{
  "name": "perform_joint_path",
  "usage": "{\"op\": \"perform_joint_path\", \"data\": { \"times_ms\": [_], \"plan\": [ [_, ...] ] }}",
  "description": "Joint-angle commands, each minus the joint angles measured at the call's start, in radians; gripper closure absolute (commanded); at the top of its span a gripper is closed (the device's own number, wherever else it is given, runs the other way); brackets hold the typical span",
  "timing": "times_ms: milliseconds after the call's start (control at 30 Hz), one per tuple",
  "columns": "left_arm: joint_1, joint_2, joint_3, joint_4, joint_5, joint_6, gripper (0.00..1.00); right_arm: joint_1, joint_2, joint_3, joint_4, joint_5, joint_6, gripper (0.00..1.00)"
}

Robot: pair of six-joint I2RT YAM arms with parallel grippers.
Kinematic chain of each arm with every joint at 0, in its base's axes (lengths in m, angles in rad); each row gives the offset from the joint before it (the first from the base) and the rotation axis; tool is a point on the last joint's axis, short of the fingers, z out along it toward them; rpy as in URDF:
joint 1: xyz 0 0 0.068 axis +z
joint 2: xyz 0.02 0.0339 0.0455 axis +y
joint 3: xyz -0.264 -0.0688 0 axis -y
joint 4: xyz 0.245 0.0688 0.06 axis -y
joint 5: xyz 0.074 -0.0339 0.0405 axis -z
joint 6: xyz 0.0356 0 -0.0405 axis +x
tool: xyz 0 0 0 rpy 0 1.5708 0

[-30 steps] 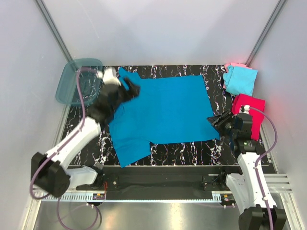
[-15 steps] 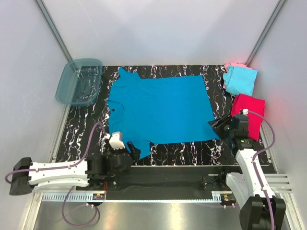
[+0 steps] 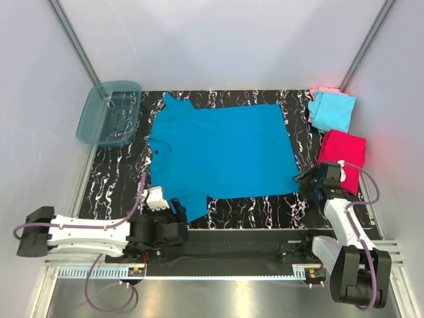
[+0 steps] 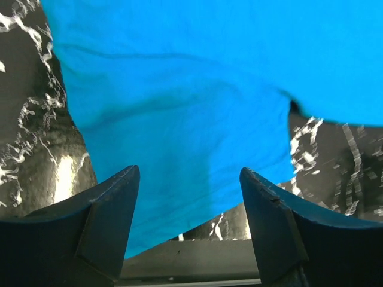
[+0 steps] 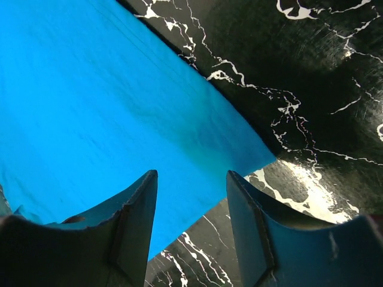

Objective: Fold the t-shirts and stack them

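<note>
The large teal-blue t-shirt (image 3: 222, 152) lies spread flat on the black marbled table (image 3: 265, 209). My left gripper (image 3: 179, 211) is low at the near-left sleeve (image 4: 179, 137). It is open, and the sleeve's edge shows between its fingers (image 4: 114, 221). At the shirt's near-right hem corner (image 5: 239, 143) my right gripper (image 3: 306, 179) is open, with cloth and bare table between its fingers (image 5: 134, 221). On the right are a folded light cyan t-shirt (image 3: 333, 111) over a pale pink one (image 3: 322, 90), and a magenta-red t-shirt (image 3: 344, 154).
A translucent teal tub (image 3: 109, 112) stands at the far left corner of the table. White walls close in the table on the left, back and right. The table's near edge (image 4: 197, 263) runs just under the left gripper.
My left arm swung from beside the tub down to the near edge and now sits at the near-left sleeve. The right gripper shifted slightly right and nearer, at the hem corner.
</note>
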State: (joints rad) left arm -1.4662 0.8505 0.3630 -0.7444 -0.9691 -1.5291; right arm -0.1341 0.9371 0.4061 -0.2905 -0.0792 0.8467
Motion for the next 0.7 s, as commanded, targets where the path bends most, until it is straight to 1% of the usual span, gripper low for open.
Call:
{"op": "perform_joint_path", "data": {
  "times_ms": [0,100,167,200,233,267,300,333,367,400,433,467,500,533,567,600,667],
  "plan": [
    [-0.006,-0.146,0.008,-0.042,-0.15,-0.026,0.27,-0.012,-0.014,0.003,0.045,0.013,0.014,0.43],
    [-0.003,-0.269,-0.01,-0.061,-0.163,0.03,0.27,-0.018,-0.043,0.003,0.042,-0.001,0.018,0.43],
    [0.004,-0.304,-0.019,-0.082,-0.152,0.032,0.26,-0.021,-0.046,0.011,0.04,-0.007,0.02,0.43],
    [0.009,-0.321,-0.022,-0.061,-0.14,0.05,0.25,-0.021,-0.044,0.013,0.04,-0.011,0.018,0.43],
    [0.017,-0.321,-0.016,-0.04,-0.137,0.09,0.23,-0.021,-0.037,0.016,0.04,-0.011,0.017,0.43],
    [0.026,-0.312,-0.003,-0.029,-0.137,0.165,0.21,-0.021,-0.029,0.019,0.04,-0.01,0.017,0.43],
    [0.041,-0.277,0.042,-0.026,-0.134,0.196,0.18,-0.021,-0.014,0.019,0.042,-0.011,0.014,0.43],
    [0.094,-0.252,0.066,-0.018,-0.123,0.231,0.18,-0.021,-0.005,0.023,0.044,-0.013,0.015,0.43],
    [0.128,-0.225,0.086,0.0,-0.105,0.323,0.18,-0.021,0.005,0.025,0.047,-0.014,0.017,0.43],
    [0.198,-0.175,0.111,0.051,-0.055,0.36,0.18,-0.024,0.018,0.026,0.051,-0.022,0.02,0.43],
    [0.229,-0.154,0.114,0.089,-0.024,0.398,0.18,-0.025,0.025,0.025,0.054,-0.027,0.023,0.43],
    [0.257,-0.142,0.108,0.141,0.009,0.499,0.18,-0.027,0.026,0.023,0.059,-0.031,0.025,0.43],
    [0.283,-0.139,0.078,0.265,0.079,0.551,0.17,-0.033,0.028,0.022,0.066,-0.039,0.025,0.43],
    [0.338,-0.149,0.058,0.322,0.114,0.59,0.17,-0.039,0.028,0.017,0.068,-0.04,0.022,0.42],
    [0.374,-0.162,0.033,0.383,0.154,0.662,0.17,-0.045,0.028,0.014,0.073,-0.047,0.019,0.42],
    [0.464,-0.201,-0.023,0.498,0.252,0.691,0.16,-0.062,0.032,0.011,0.079,-0.063,0.014,0.41],
    [0.574,-0.244,-0.083,0.606,0.37,0.757,0.16,-0.087,0.038,0.008,0.08,-0.08,0.005,0.41]
  ]
}}
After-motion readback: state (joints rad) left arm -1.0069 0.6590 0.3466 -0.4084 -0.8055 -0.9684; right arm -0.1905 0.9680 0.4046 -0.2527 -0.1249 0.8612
